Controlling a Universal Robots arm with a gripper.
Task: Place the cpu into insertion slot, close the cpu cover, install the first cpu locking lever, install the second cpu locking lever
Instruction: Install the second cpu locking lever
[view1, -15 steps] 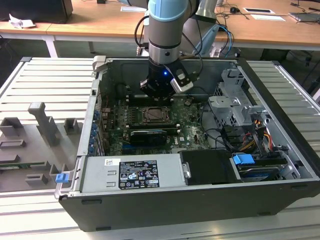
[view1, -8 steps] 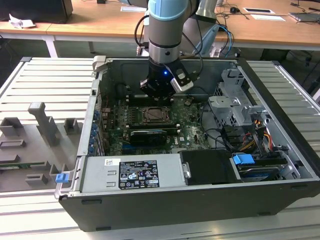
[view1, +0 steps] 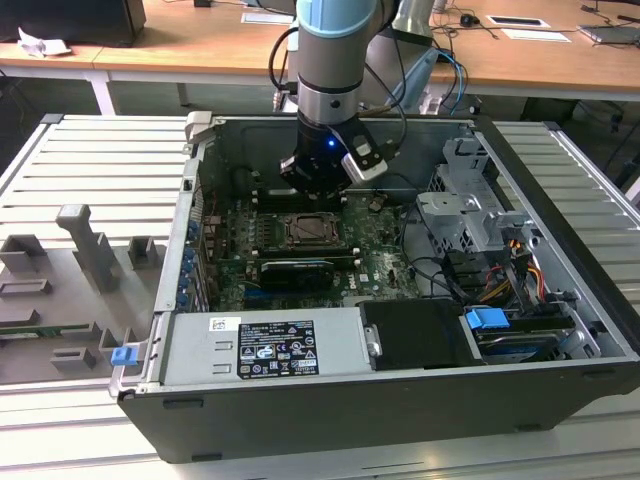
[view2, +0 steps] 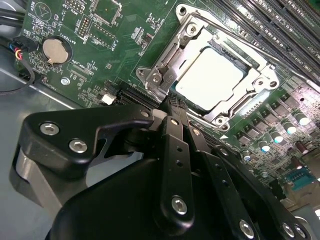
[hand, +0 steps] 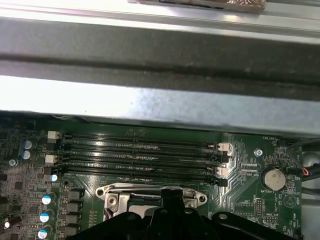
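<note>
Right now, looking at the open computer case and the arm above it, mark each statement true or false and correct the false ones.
1. The cpu sits in the socket on the motherboard. True.
2. The cpu cover lies down around the cpu, framing its metal top. True.
3. The gripper is carrying the cpu in the air. False: the cpu rests in the socket, and the gripper's tip is at the socket's edge.
4. In the exterior view, the arm reaches down outside the computer case. False: it reaches down into the case, over the motherboard.
5. A round coin battery sits on the motherboard. True.
</note>
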